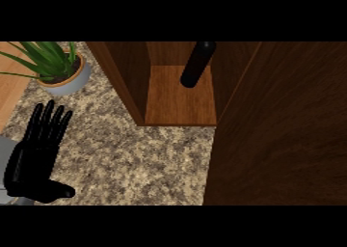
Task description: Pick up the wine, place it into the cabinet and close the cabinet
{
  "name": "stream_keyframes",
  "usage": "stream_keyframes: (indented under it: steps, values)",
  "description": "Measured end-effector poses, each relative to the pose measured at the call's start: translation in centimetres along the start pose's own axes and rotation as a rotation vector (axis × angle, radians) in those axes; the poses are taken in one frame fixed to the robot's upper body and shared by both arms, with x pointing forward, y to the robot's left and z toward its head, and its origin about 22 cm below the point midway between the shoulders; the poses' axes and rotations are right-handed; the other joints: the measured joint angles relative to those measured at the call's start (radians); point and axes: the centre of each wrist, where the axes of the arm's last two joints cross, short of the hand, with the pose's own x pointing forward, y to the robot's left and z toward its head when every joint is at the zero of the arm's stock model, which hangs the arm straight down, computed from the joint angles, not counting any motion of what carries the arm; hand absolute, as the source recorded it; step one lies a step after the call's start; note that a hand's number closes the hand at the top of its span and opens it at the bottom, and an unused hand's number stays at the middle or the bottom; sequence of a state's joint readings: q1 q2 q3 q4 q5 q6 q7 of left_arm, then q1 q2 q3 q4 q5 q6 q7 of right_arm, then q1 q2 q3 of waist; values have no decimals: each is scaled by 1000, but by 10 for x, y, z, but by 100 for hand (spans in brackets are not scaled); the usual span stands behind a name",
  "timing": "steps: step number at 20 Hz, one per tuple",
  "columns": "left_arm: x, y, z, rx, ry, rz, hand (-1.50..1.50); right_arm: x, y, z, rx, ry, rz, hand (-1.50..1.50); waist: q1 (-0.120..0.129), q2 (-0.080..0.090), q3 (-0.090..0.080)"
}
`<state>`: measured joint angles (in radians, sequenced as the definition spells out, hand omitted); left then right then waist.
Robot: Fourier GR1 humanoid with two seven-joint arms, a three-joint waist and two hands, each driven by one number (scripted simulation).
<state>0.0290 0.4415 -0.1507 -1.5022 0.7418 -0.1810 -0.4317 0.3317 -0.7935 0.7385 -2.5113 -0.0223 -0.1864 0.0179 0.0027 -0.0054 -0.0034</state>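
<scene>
A dark wine bottle (197,63) stands upright at the back of the wooden cabinet's shelf (180,103), nothing touching it. The cabinet door (283,125) is a big dark wooden panel filling the right side of the view, swung partly across the opening. At the lower left my left hand (35,154) rests open over the speckled counter, fingers straight and pointing away from me, thumb out to the right. The right hand does not show; the door may hide it.
A potted plant (59,67) with long green leaves stands in a grey and orange pot at the upper left. The granite counter (134,159) stretches between my hand and the cabinet. A wooden floor strip shows at the far left.
</scene>
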Motion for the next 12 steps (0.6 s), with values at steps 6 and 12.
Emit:
stream_keyframes:
  steps: [6,12]
  values:
    - [18,25,5,-4,-7,-13,-150,3,-2,-6,39,7,20,150,6,2,-1]
    - [34,40,4,-19,-5,-18,-150,5,-7,-14,48,-19,54,150,17,4,-2]
